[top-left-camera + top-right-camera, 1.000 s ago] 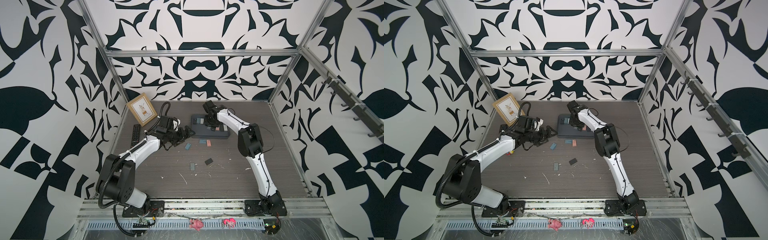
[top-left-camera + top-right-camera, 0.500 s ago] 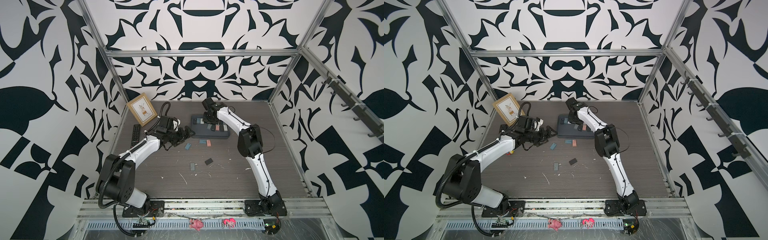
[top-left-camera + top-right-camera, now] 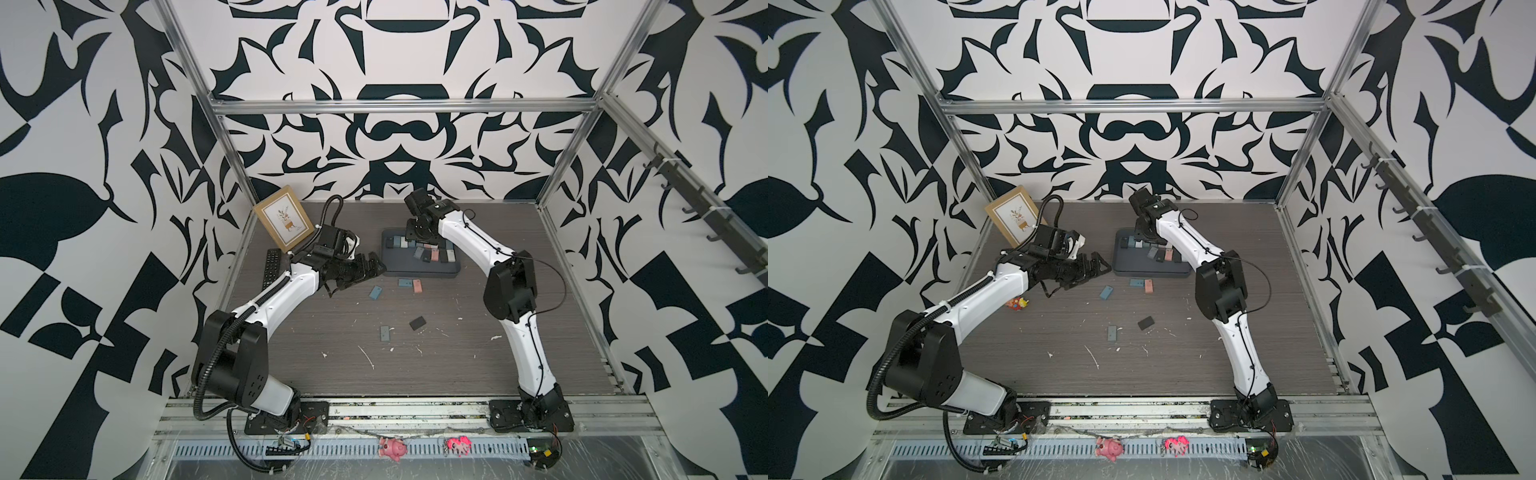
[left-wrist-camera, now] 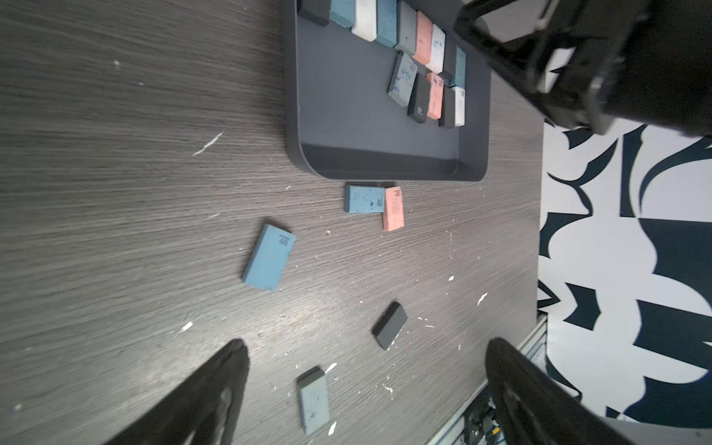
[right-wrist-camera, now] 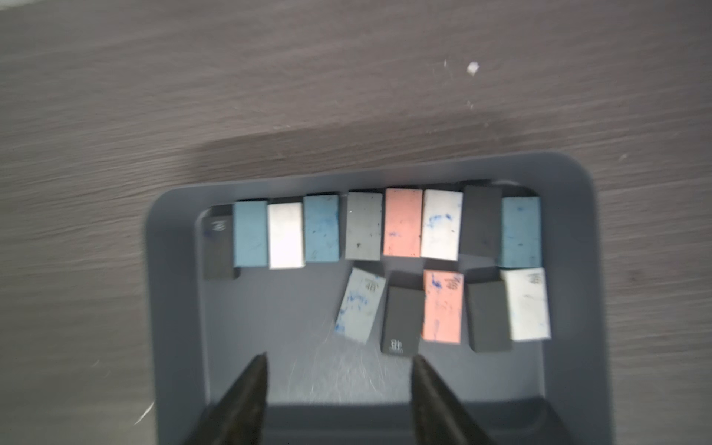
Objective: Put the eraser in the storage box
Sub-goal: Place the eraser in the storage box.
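Overhead and wrist views of a dark wood-grain desk (image 3: 457, 357) walled in bold black-and-white pattern. Right claw (image 5: 339, 360) poised over the storage box (image 5: 173, 269), jaws parted, nothing between them. Left claw (image 4: 368, 343) spread wide and empty, hovering well above the desk beside the box's outer wall. Storage box: shallow, dark grey, smooth matte plastic, rounded corners, low rim, faint scuffs on its floor. Inside, two neat rows of small flat rectangular erasers in blue, white, grey, pink and black, matte and rubbery-looking, several smeared with blue ink. Left out on the desk: a blue eraser (image 4: 269, 257) lying alone; a speckled blue eraser (image 4: 364, 198) touching a pink eraser (image 4: 393, 208), just beside the rim; farther off, a black eraser (image 4: 389, 324) and a grey-blue eraser (image 4: 314, 398), among white crumbs (image 4: 482, 298). Probably the pause before the next pick-up. To do that well: raise the right claw straight up, clear of the rim, to spare the tidy rows; send the left claw to the lone blue eraser, close by and free on every side; turn the jaws across its narrow width, descend square to the desk, squeeze at mid-length and only lightly — soft rubber likely to grip well yet twist under an off-centre pinch. Then carry over the rim and release low onto the bare part of the box floor.
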Motion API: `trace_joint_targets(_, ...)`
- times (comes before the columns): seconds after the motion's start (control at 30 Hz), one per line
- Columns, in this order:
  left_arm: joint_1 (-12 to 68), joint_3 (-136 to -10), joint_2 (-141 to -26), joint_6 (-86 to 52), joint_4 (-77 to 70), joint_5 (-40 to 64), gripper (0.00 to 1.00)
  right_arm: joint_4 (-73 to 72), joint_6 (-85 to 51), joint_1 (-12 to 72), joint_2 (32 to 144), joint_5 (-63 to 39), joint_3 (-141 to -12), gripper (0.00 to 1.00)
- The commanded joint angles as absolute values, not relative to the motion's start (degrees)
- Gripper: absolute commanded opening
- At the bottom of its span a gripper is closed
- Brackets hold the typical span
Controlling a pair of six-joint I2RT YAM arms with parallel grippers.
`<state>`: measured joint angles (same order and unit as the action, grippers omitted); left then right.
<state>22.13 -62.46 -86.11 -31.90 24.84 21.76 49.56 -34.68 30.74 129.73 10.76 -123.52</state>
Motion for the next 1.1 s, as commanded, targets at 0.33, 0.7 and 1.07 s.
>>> trace_joint_targets(0.33, 21.96, -70.02, -95.13, -21.62, 41.34, 16.53, 0.99, 36.46, -29.67, 31.95, 102.34, 3.45, -94.45, 0.96)
trace_joint_targets(0.7, 27.03, -70.83, -102.39, -20.45, 39.80, 7.90, 0.98, 30.93, -29.00, 32.87, 85.00, -1.37, -69.05, 0.99)
trace_joint_targets(1.07, 31.20, -72.67, -108.29, -20.31, 37.65, -1.98, 0.86, 27.21, -32.25, 33.01, 80.44, -3.84, -59.28, 0.99)
